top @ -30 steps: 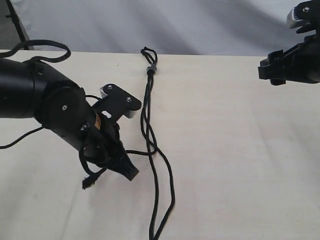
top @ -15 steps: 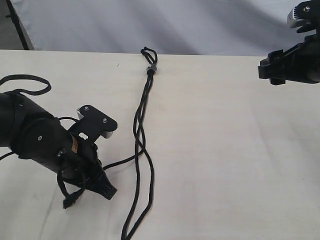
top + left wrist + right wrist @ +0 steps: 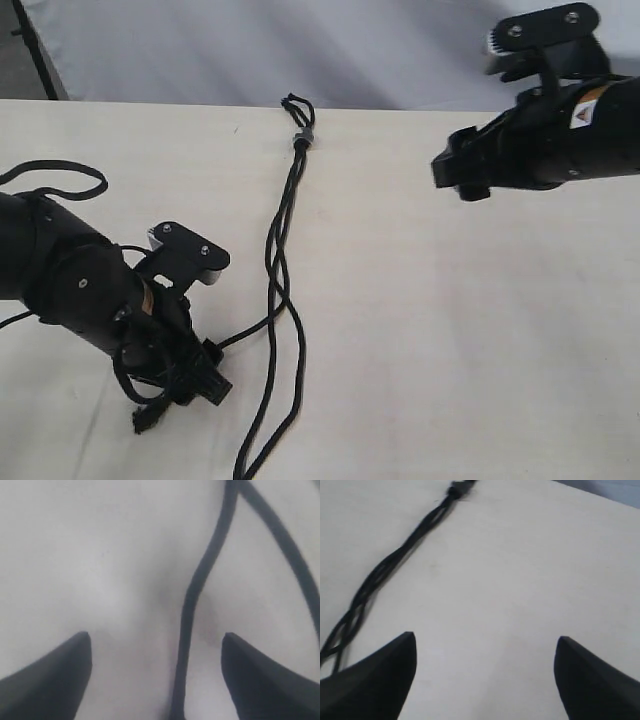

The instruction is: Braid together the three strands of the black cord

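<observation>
A table (image 3: pixel 450 330) (grey backdrop (image 3: pixel 200 50) behind) carries the black cord (image 3: pixel 289 190).

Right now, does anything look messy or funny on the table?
Only the black cord: it's twisted loosely, and one strand strays sideways between the left gripper's open jaws. Nothing looks broken.

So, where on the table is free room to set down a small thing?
The widest bare patch of the table lies between the black cord and the right gripper. It is crowded around the left gripper, which is open over one strand.
</observation>
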